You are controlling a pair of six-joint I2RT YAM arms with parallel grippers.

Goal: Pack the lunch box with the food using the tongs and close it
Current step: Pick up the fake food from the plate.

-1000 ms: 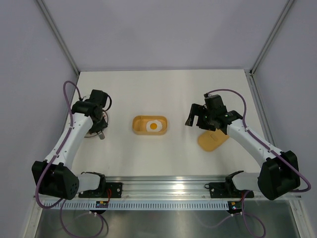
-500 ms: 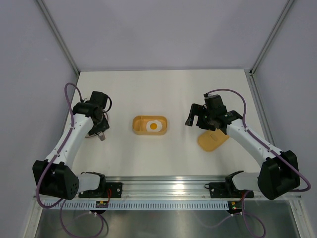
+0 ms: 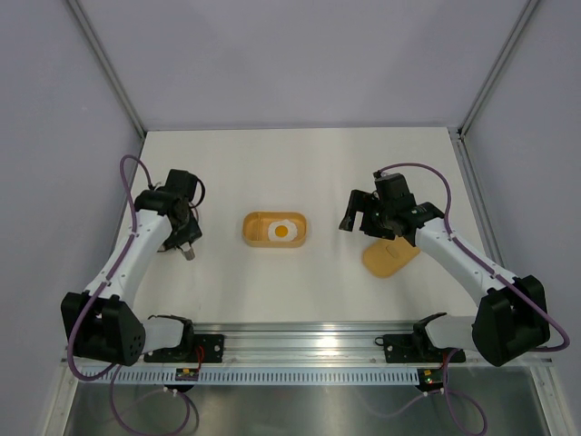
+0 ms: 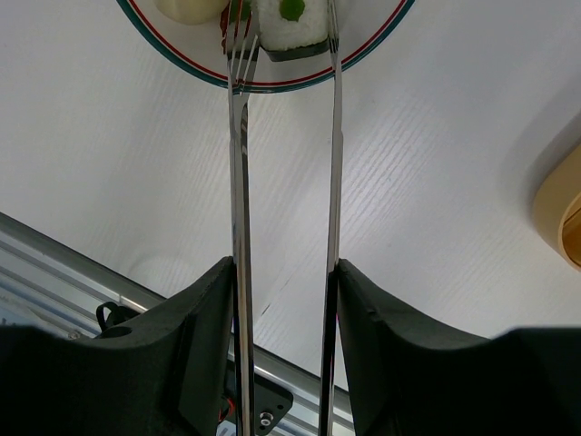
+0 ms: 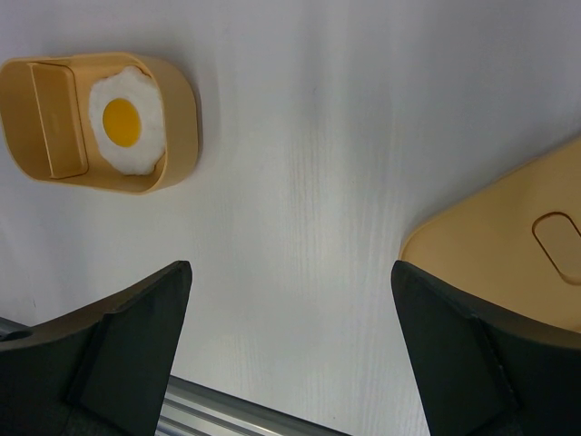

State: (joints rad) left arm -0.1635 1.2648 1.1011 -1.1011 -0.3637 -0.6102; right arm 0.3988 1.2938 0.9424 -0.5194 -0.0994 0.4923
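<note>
Rounded yellow-orange plastic lunch box (image 5: pixel 54 118) holds a fried egg (image 5: pixel 125 120); left gripper (image 4: pixel 283 272) clamps thin silver tongs (image 4: pixel 241 182), right gripper (image 5: pixel 290 272) gapes wide.

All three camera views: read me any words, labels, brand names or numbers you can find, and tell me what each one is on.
No readable text in any view.
lunch box: plain, no lettering.
lid: only a raised oblong tab, no words.
plate: red and green rim lines, no letters.
tongs: bare metal, no stamp visible.
arm bases: any markings are too small to read.
</note>
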